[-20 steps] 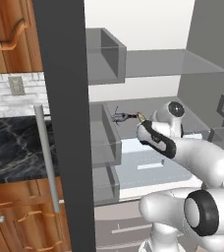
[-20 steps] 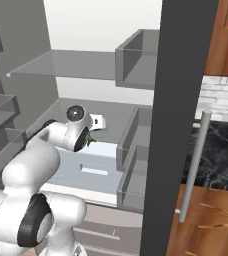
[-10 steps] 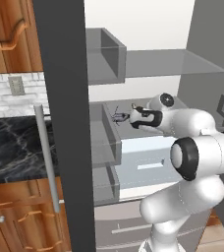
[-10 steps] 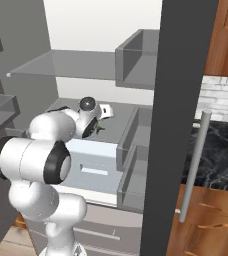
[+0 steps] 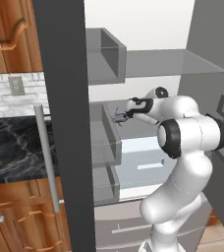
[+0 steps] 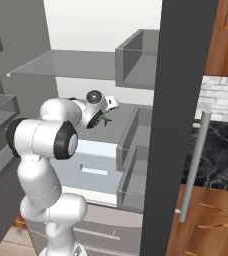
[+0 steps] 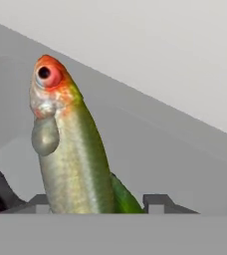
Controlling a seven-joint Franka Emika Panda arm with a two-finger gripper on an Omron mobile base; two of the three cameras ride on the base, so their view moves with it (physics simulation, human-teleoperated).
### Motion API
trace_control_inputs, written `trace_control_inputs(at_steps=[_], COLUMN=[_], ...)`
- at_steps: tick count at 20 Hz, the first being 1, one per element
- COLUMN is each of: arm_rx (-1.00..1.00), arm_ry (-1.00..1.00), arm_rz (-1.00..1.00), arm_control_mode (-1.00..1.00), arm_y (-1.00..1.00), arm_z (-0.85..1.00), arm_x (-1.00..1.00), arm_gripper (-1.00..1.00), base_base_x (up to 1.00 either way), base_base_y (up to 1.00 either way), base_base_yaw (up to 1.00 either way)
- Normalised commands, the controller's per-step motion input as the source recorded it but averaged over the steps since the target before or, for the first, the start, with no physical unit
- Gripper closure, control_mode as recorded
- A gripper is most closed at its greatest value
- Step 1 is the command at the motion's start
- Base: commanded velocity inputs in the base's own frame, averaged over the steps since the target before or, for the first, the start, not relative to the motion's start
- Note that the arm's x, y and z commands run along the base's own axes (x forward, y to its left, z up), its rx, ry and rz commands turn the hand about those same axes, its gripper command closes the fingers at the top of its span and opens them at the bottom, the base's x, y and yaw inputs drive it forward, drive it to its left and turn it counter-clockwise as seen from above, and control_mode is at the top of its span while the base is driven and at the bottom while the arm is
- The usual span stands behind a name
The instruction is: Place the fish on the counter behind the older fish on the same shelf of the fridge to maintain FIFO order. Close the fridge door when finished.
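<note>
The tool sits at centre frame in the left base view, reaching into the open fridge over the flat grey shelf, just above the pale drawers. Its jaws are narrowed on the fish, which in the hand view rises between the finger tips toward the upper left of the frame, orange-red head and dark eye on top, green-grey body below, against the grey shelf and the white back wall. In the right base view the tool lies left of centre, with a small dark shape at its tip over the same shelf. The black marble tabletop runs along the left edge of the left base view, beside the dark door edge and its bar handle
</note>
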Motion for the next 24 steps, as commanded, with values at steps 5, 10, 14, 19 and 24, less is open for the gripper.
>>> trace_control_inputs(at_steps=[5,10,14,19,24], arm_rx=[-0.04,-0.08,-0.05,-0.06,-0.05], arm_ry=[-0.02,-0.07,-0.06,-0.04,-0.09], arm_rz=[0.13,0.19,0.27,0.21,0.03], arm_control_mode=[-1.0,-1.0,-1.0,-1.0,-1.0], arm_y=[-0.19,-0.13,0.0,0.01,0.0], arm_z=[-0.14,0.0,0.0,-0.13,-0.18], arm_x=[0.44,0.06,0.56,0.42,0.22], arm_gripper=[1.0,1.0,1.0,1.0,1.0], base_base_x=[0.0,0.0,0.0,0.0,0.0], base_base_y=[0.0,0.0,0.0,0.0,0.0], base_base_yaw=[0.0,0.0,0.0,0.0,0.0])
